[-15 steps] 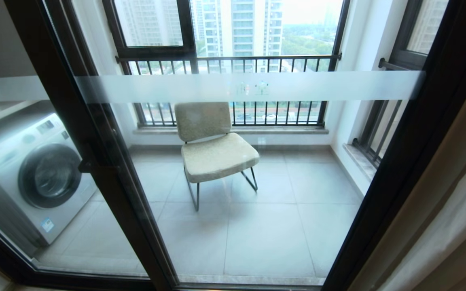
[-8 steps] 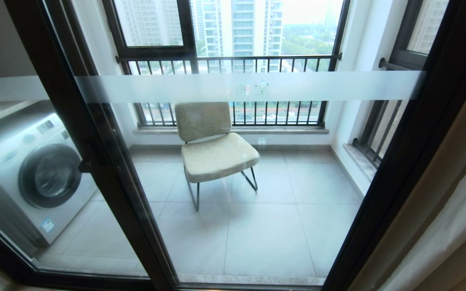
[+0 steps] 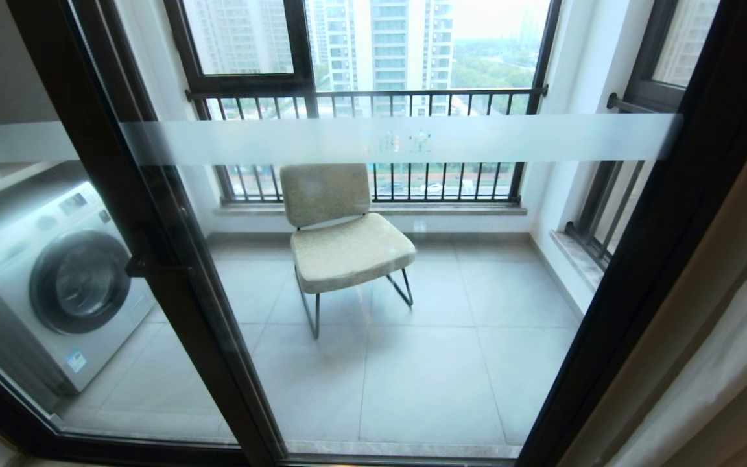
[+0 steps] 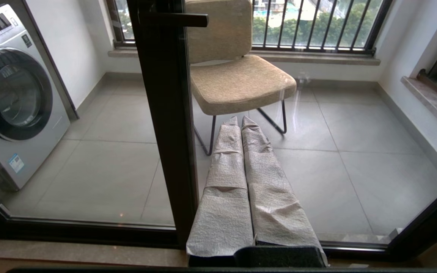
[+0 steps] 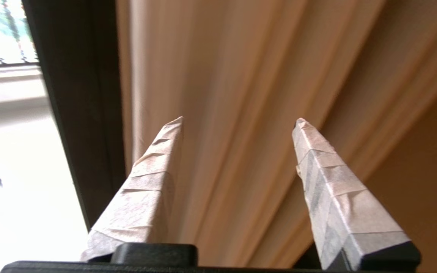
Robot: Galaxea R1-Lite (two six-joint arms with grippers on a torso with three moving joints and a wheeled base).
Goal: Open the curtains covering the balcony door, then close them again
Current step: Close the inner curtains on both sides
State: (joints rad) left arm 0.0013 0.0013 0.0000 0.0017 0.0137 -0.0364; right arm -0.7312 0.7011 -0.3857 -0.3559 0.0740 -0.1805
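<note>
We found the curtains (image 3: pixel 723 337) gathered at the right of the balcony door (image 3: pixel 373 272), leaving its glass uncovered. Our right gripper (image 5: pixel 237 121) faced their folds with jaws spread and holding nothing. Our left gripper (image 4: pixel 240 122) pointed at the glass, jaws clenched together.

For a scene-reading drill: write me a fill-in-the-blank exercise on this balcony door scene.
1. Beyond the balcony door, the chair stands right of the ____ machine.
2. The right gripper, fingers ____, points at the curtains.
3. The left gripper has its fingers ____.

Missing words: washing; open; shut
</note>
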